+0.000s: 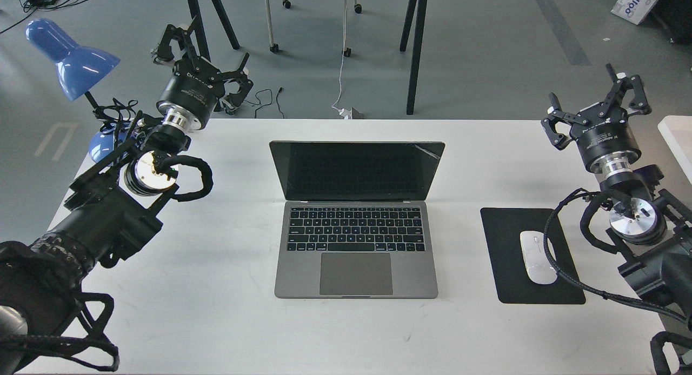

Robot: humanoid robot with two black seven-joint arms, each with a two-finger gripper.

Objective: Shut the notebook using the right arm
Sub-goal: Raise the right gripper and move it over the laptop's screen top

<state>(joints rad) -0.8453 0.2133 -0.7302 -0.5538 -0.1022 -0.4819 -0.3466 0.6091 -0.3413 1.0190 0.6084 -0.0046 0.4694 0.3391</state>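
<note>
**A:** From the head view, where does the notebook [356, 223] sit?

**B:** In the middle of the white table [216, 310], open, its base flat with the trackpad at the near edge and the black screen standing up along the far edge, tilted a little away. The hinge line, its long axis, runs left to right.

**A:** And the right gripper [597, 107]?

**B:** Up at the far right corner of the table, well apart from the notebook. The fingers are spread wide and there is nothing between them. The black mouse pad [530, 256] with the white mouse [538, 257] lies between that arm and the notebook.

**A:** So which way must it go?

**B:** I judge leftward, to get behind the screen's top edge, then toward the near side to fold the lid down. The screen's right corner is the nearest part to it.

**A:** The left gripper [203, 67]?

**B:** Far left, by the blue lamp [73, 59], fingers also spread and empty. It looks nearer to the screen than the right one, but the task gives the move to the right.
</note>
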